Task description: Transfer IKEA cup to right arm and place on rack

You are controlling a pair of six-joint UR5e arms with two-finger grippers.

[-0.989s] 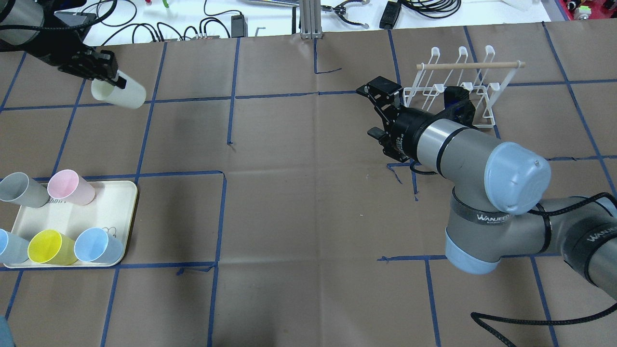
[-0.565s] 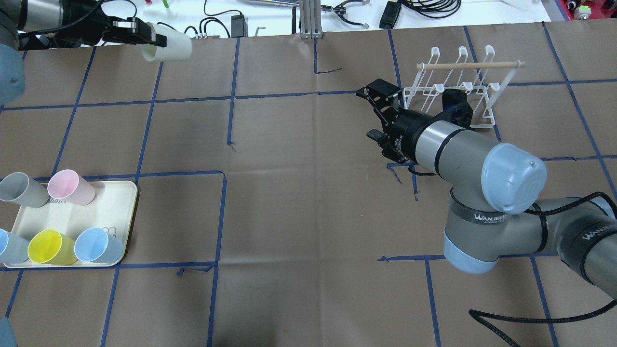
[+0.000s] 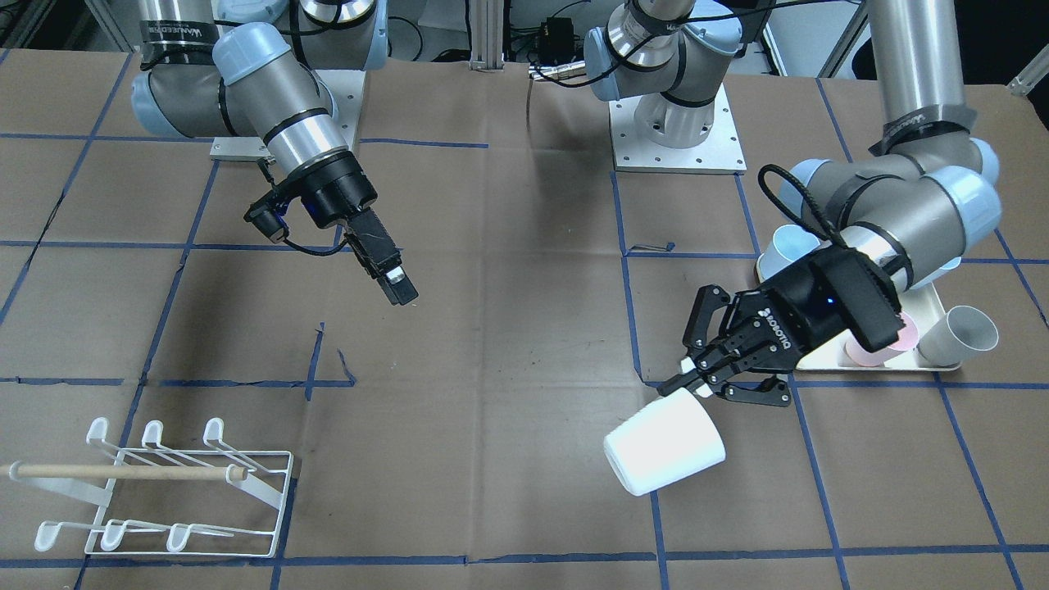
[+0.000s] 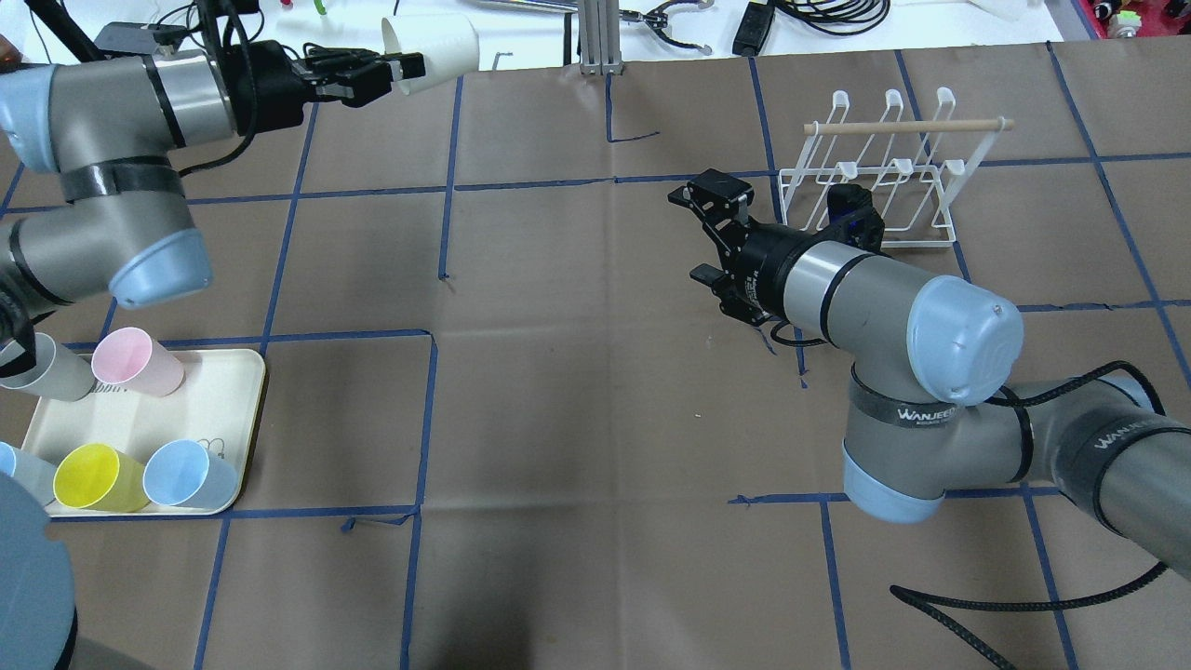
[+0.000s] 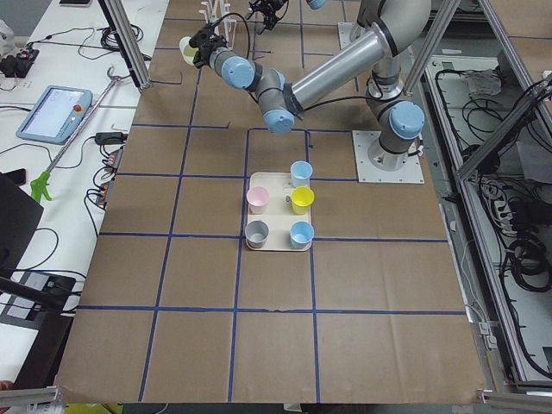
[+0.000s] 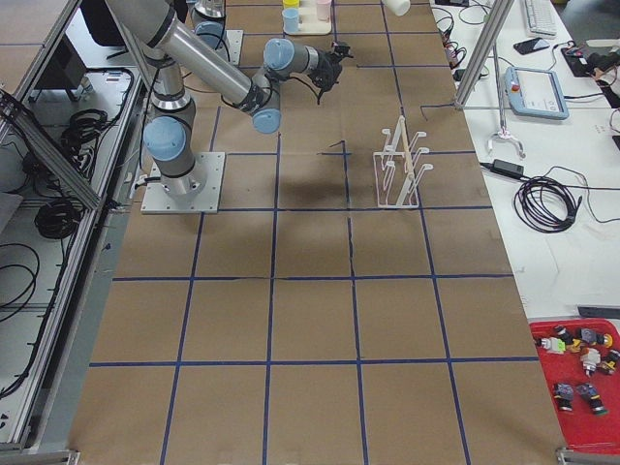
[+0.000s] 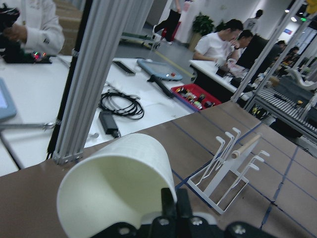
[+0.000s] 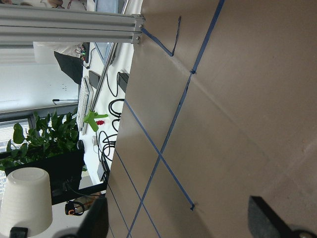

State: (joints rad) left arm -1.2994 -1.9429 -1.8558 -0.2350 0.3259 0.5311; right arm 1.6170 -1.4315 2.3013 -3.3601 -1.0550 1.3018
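Observation:
The IKEA cup [image 4: 437,51] is white and lies tilted, held above the table's far edge, well left of the rack. My left gripper [image 4: 402,68], the claw-like one, is shut on its rim [image 3: 692,392]. The left wrist view shows the cup's open mouth [image 7: 114,191] close up. My right gripper [image 4: 698,234] hovers open and empty just left of the white wire rack [image 4: 884,177], its flat fingers [image 8: 267,223] spread wide. From the right wrist view the cup [image 8: 27,201] shows far off. A wide stretch of table separates the two grippers. The rack [image 3: 164,492] carries nothing.
A cream tray [image 4: 237,377] at the near left holds pink [image 4: 140,361], yellow [image 4: 93,476], blue [image 4: 186,473] and grey cups. Beyond the far edge are an aluminium post [image 4: 595,37], cables and tools. People sit at desks in the left wrist view.
My left arm has swung the cup to the right and toward the table's far edge, staying shut on it. The right gripper has shifted slightly left, still open.

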